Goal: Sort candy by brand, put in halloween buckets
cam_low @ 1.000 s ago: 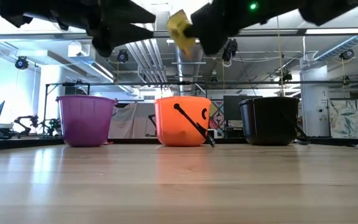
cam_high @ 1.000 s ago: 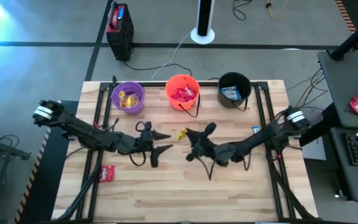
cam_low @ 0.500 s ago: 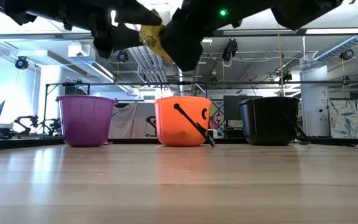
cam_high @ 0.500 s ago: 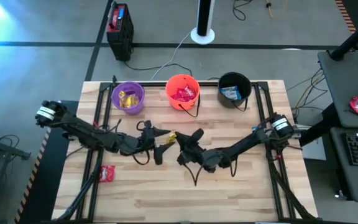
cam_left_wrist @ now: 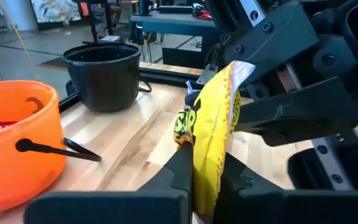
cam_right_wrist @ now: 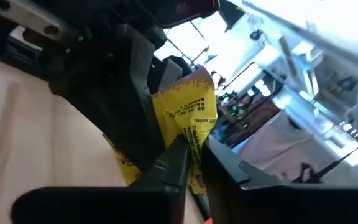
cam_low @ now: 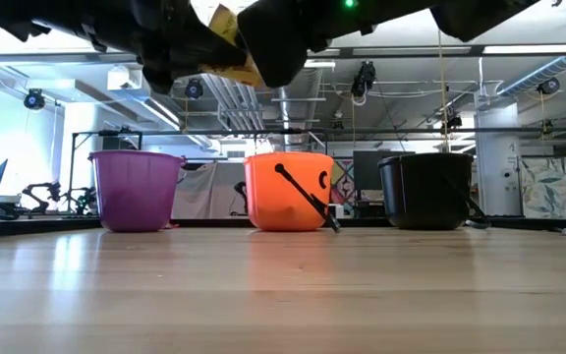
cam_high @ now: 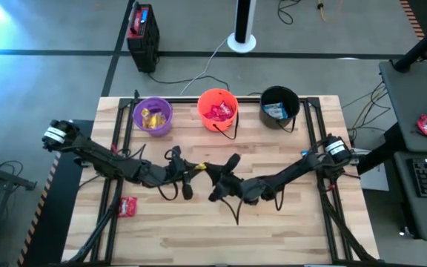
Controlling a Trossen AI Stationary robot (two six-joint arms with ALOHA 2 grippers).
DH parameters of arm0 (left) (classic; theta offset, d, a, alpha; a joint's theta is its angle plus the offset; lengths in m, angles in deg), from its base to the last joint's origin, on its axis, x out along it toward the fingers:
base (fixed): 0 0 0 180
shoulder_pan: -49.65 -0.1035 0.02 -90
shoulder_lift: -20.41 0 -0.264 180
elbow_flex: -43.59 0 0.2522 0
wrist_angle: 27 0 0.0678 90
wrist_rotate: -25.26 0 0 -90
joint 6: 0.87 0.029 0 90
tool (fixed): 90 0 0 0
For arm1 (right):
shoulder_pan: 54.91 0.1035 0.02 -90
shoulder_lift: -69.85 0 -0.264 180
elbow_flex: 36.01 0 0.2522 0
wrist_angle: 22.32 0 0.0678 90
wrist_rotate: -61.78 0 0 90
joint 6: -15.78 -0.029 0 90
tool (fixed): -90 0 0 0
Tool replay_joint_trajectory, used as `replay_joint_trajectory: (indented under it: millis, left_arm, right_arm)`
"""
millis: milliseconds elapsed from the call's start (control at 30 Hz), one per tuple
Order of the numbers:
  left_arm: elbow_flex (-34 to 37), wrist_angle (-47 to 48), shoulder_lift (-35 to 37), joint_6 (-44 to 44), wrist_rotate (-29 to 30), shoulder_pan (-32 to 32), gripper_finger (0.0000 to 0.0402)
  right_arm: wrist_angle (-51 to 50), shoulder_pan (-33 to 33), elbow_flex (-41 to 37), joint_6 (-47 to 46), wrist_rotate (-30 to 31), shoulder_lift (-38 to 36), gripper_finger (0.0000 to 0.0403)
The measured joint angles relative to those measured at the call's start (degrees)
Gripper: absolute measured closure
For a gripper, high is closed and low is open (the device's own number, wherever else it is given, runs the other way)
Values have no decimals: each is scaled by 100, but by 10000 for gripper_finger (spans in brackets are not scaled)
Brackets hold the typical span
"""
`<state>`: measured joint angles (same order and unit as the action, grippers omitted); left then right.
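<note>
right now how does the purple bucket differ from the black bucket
The purple bucket stands at the row's left end and holds yellow candy; the black bucket stands at the right end and holds a blue-and-white packet. Both are small, round, upright pails of like size.

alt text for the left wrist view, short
A yellow candy packet stands pinched between the left end effector fingers, with the right end effector gripping its far side. Behind, on the wooden table, sit the orange bucket and the black bucket.
</note>
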<state>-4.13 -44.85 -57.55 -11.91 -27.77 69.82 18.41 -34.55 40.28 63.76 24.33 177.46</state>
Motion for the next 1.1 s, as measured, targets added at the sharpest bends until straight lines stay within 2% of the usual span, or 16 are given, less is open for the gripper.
replay_joint_trajectory:
  millis: [200, 367, 533, 667, 800, 933, 1000, 1100]
  left_arm:
    - [0, 120, 40, 48, 41, 0, 399]
    - [-7, 653, 396, 51, 724, -34, 400]
    - [-11, 1916, 1311, 46, 1545, -295, 401]
    - [-112, 3194, 2204, -218, 1817, -954, 401]
    - [-774, 5134, 2688, -1006, 1277, -2110, 401]
    - [-1541, 6972, 2546, -1329, 255, -3443, 401]
    - [-1734, 7476, 2404, -1180, -270, -4036, 401]
    - [-1777, 7674, 2213, -890, -869, -4724, 401]
  right_arm:
    - [-765, -2, 0, -963, 69, -276, 308]
    - [-1899, -90, -2, -1699, 633, -791, 257]
    - [-3669, -330, -2, -3243, 681, -1395, 232]
    - [-4812, -594, -4, -4317, 407, -1671, 227]
    - [-5183, -787, -46, -4836, 82, -1687, 231]
    - [-5144, -871, -57, -4945, -121, -1625, 231]
    - [-5131, -892, -59, -4950, -160, -1594, 229]
    - [-5118, -896, -65, -4956, -176, -1563, 231]
